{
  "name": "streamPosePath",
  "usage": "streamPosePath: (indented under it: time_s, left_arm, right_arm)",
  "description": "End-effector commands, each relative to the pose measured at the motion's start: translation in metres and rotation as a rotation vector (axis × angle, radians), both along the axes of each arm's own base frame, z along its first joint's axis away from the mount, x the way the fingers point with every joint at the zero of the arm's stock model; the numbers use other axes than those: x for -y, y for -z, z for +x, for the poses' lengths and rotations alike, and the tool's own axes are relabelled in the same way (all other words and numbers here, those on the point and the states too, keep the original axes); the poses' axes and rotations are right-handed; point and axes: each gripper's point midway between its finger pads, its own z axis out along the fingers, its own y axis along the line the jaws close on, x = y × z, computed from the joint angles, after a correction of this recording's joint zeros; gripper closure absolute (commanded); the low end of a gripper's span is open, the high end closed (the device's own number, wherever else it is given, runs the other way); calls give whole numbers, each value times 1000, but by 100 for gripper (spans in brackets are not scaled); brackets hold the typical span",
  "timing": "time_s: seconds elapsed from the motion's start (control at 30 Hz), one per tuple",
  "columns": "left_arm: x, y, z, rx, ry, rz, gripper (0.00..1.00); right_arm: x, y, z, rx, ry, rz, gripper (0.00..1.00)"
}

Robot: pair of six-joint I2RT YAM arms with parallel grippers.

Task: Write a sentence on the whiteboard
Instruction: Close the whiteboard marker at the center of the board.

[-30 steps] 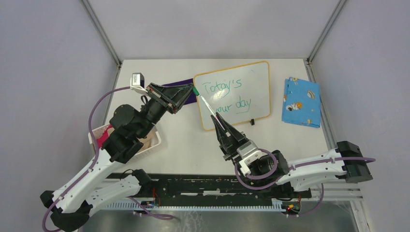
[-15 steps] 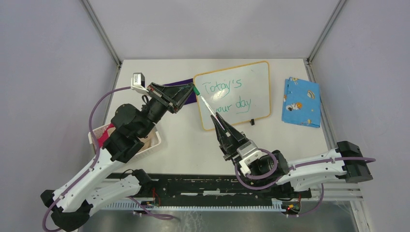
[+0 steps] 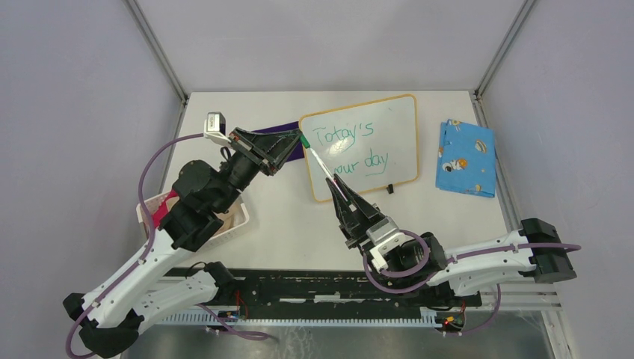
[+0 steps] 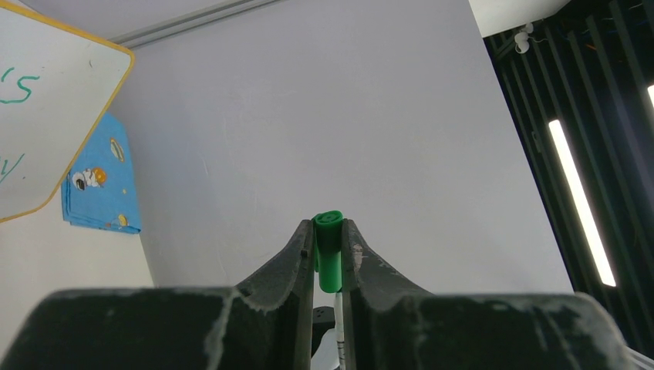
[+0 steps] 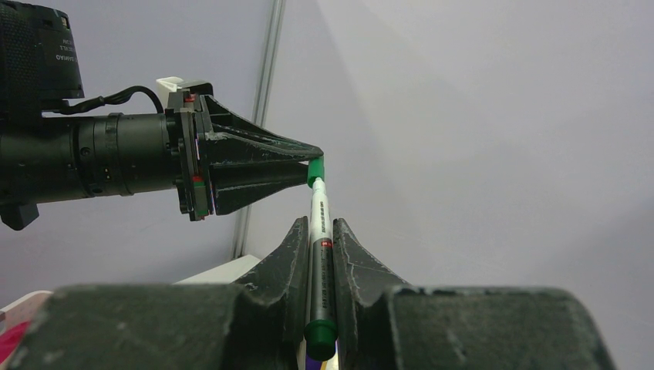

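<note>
The whiteboard [image 3: 392, 123] lies at the back middle of the table, and the sentence [image 3: 351, 147] "Totay's your day" runs across it in green, in two slanted lines. A white marker [image 3: 320, 163] hangs over the board's left edge, stretched between both grippers. My left gripper [image 3: 298, 141] is shut on its green cap [image 4: 329, 250]. My right gripper [image 3: 336, 182] is shut on the barrel [image 5: 318, 231], whose dark green tail end shows between the fingers. In the right wrist view the cap [image 5: 315, 171] sits on the marker's far end.
A blue patterned cloth [image 3: 466, 158] lies right of the board. A white basket [image 3: 233, 223] with pink contents sits at the left under my left arm. A purple strip [image 3: 271, 127] lies behind the left gripper. Metal posts stand at the back corners.
</note>
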Motion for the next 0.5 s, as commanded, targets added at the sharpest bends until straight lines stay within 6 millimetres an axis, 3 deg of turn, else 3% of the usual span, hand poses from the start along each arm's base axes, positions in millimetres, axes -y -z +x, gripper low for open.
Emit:
streamPosePath:
  time_s: [0.0,0.47]
  left_arm:
    - [-3,-23,-12,89,16,-17,98]
    - [-6,-26,-14,98,16,-28,98]
  right_arm:
    - [7,-20,-2,-5,-11,72,100]
    - [5,-19,-1,-5,-2,63,100]
